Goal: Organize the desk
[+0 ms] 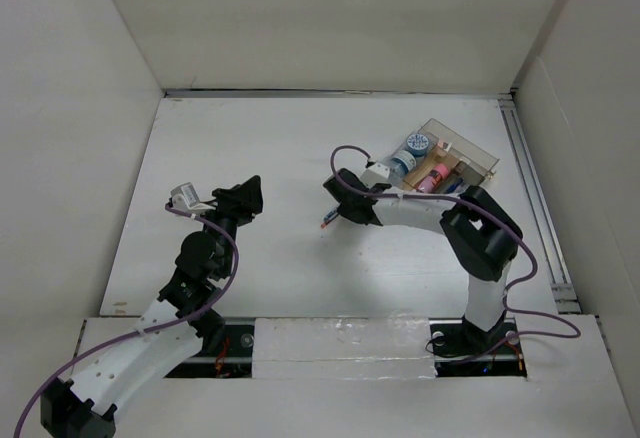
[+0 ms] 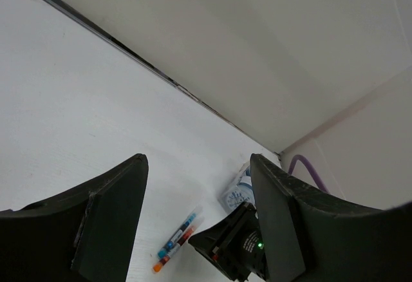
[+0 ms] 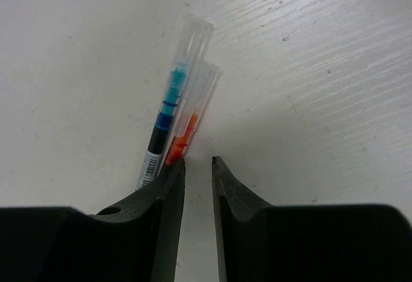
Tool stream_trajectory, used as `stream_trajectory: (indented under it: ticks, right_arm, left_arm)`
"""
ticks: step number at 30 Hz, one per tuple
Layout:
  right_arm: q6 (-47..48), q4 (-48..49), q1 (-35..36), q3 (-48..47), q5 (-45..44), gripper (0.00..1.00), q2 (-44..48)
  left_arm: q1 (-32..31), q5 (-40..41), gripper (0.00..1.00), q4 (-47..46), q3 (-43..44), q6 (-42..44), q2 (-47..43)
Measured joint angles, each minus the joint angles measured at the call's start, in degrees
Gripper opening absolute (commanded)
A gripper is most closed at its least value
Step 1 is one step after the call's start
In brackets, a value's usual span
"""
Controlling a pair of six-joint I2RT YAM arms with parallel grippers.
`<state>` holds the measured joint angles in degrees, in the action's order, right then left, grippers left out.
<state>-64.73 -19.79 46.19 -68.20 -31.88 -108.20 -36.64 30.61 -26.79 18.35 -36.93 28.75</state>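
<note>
From above, the desk [image 1: 270, 148] is seen as a white tabletop enclosed by white panels [image 1: 80, 78], with a metal rail [image 1: 530, 188] along its right edge. The left arm is bent at the elbow, with the left gripper [image 1: 248, 196] pointed toward mid-desk. The right arm is folded back leftward, and the right gripper [image 1: 335, 216] is lowered to the surface, near a clear box [image 1: 470, 148]. In the left wrist view, the jaws are spread wide and empty, and two pens [image 2: 175, 240] are seen on the desk beyond. In the right wrist view, the jaws are held narrowly apart with nothing between them, the pens lying just beside one fingertip.
</note>
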Motion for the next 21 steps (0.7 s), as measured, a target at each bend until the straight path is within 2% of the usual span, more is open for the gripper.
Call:
stream_trajectory:
  ticks: [8,21]
  right_arm:
    - [1.1,1.1,-0.4,-0.5,0.7,0.26,-0.1]
    - [1.8,1.9,-0.4,-2.3,1.1,0.28,-2.6]
  left_arm:
    - [0.0,0.0,0.61,0.0,0.0,0.0,0.3]
    - [0.0,0.0,0.61,0.0,0.0,0.0,0.4]
